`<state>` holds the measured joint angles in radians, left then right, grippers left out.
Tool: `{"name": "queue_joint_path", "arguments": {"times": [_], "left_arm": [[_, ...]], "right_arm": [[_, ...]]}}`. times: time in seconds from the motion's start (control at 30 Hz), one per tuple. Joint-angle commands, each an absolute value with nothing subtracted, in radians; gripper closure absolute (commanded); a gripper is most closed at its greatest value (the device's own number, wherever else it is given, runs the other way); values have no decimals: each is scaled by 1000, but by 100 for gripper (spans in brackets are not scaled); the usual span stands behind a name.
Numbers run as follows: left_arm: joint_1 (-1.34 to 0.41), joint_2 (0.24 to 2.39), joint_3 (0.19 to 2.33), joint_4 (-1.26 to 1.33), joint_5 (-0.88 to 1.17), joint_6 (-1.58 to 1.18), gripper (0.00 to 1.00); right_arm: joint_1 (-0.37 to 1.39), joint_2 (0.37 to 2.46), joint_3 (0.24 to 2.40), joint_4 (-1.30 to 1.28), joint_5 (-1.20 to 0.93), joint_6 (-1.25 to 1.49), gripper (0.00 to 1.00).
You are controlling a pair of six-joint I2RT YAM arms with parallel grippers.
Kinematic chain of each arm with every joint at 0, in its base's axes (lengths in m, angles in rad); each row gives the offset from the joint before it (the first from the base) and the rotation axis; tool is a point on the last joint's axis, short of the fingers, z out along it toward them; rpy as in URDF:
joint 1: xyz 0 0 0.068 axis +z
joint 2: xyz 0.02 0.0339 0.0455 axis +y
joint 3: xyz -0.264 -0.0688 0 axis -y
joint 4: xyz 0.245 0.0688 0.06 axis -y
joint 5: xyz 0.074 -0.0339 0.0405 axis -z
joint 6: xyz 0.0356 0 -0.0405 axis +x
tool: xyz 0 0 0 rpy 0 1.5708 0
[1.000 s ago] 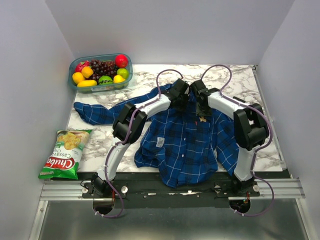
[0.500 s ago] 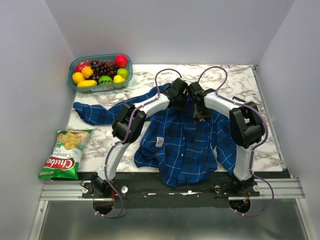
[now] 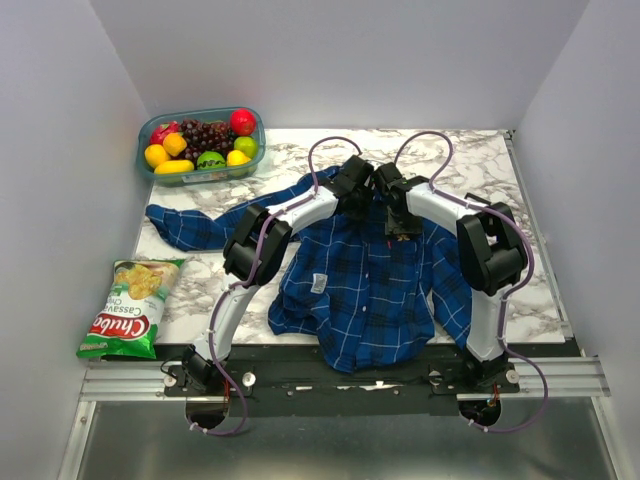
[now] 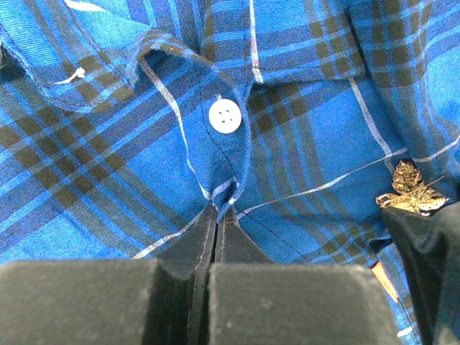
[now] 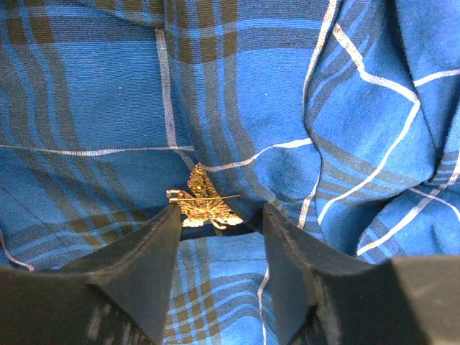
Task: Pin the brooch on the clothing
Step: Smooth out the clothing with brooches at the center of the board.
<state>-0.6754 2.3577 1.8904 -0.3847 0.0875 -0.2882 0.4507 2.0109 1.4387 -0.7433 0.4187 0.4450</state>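
Observation:
The clothing [image 3: 370,290], a blue plaid shirt, lies spread flat on the marble table. My left gripper [image 4: 219,205] is shut on a pinched fold of the shirt's placket just below a white button [image 4: 225,116]. The brooch [image 5: 203,201], a small golden leaf with its pin bar facing up, rests on the fabric. My right gripper [image 5: 223,210] is open and astride it, with the left fingertip [image 5: 169,215] touching the pin's end. The left wrist view shows the brooch [image 4: 411,188] at its right edge, beside the right gripper's black finger. Both grippers [image 3: 355,195] [image 3: 400,222] meet near the collar.
A clear tub of toy fruit [image 3: 200,145] stands at the back left. A green chips bag [image 3: 130,305] lies at the left front. One sleeve [image 3: 190,225] stretches left across the table. Grey walls close in the left, right and back.
My right gripper has opened wider and shifted slightly back and left over the brooch. The left gripper has kept its hold on the fold.

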Motion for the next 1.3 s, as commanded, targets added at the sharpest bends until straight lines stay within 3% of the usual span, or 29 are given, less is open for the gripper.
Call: {"name": "queue_joint_path", "arguments": {"times": [0.0,0.07,0.13,0.27,0.47,0.6,0.83,1.27], "left_arm": [[-701,2375,1862,-503,60,-256,100],[-701,2355,1861,-500,63,-253,100],[-699,2315,1859,-491,84,-247,92],[-690,2234,1844,-465,103,-239,57],[-655,2174,1858,-431,150,-221,21],[-647,2250,1965,-422,196,-186,18],[-643,2516,2391,-551,316,-144,17],[-638,2595,2375,-465,291,-166,13]], "right_arm": [[509,1952,1422,-735,378,448,37],[499,1908,1414,-718,345,437,33],[489,1844,1414,-718,324,423,30],[433,1737,1385,-710,275,417,27],[318,1595,1225,-648,203,410,27],[224,1484,1114,-617,147,408,27],[54,1344,936,-632,123,387,26],[-64,1256,795,-635,72,396,23]]}}
